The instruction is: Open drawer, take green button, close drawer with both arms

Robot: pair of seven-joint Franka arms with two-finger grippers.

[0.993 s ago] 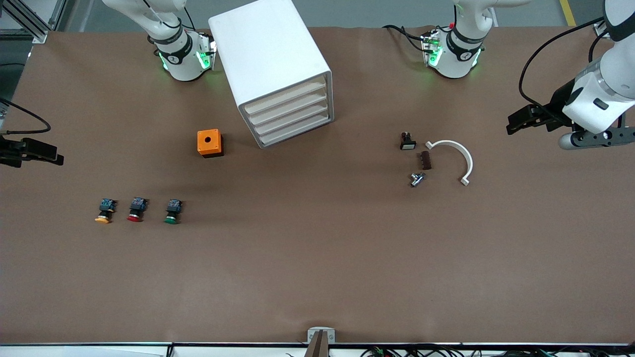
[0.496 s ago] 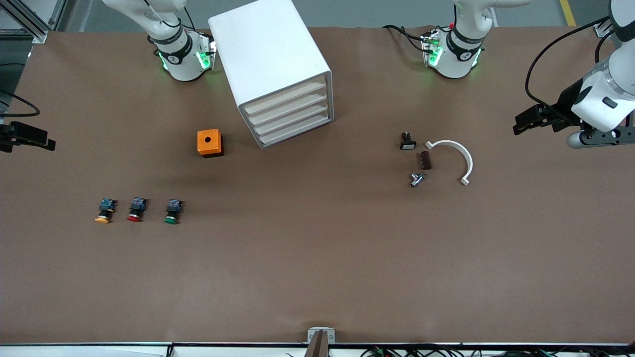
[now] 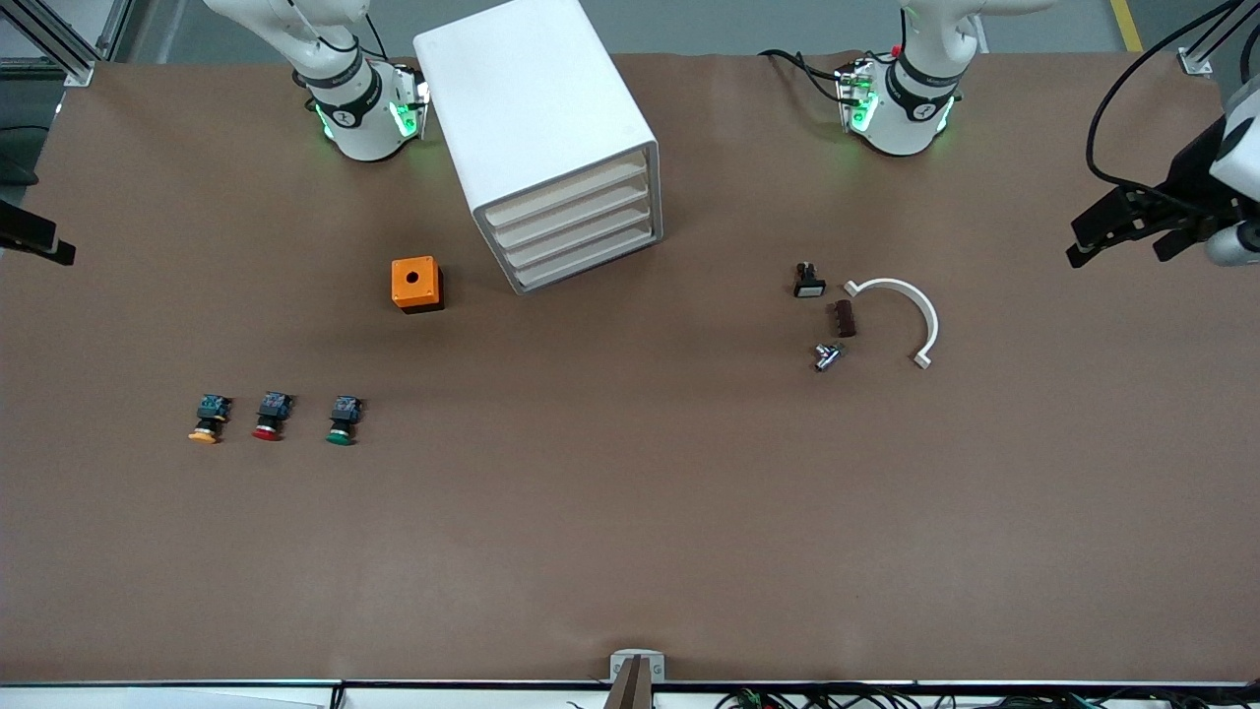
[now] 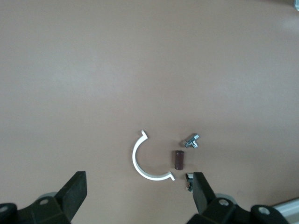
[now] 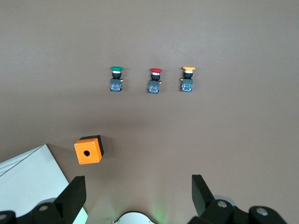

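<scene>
The white cabinet point(image 3: 536, 118) stands between the arm bases, and its four cream drawer fronts point(image 3: 576, 231) are all shut. The green button point(image 3: 342, 421) lies on the table toward the right arm's end, nearer the front camera than the cabinet. It also shows in the right wrist view point(image 5: 116, 79). My left gripper point(image 3: 1117, 246) hangs open and empty over the left arm's end of the table, and its fingers point(image 4: 75, 191) show wide apart. My right gripper point(image 3: 44, 241) is open and empty at the right arm's end edge, with its fingers point(image 5: 201, 193) spread.
A red-capped button point(image 3: 269, 418) and a yellow-orange-capped one point(image 3: 208, 420) lie beside the green one. An orange box with a hole point(image 3: 416, 284) sits near the cabinet. A white curved clip point(image 3: 911, 315), a brown block point(image 3: 845, 318), a metal part point(image 3: 827, 355) and a small black switch point(image 3: 808, 281) lie toward the left arm's end.
Both grippers have drawn outward toward their own ends of the table and the right one also toward the bases' side. Nothing on the table has moved.
</scene>
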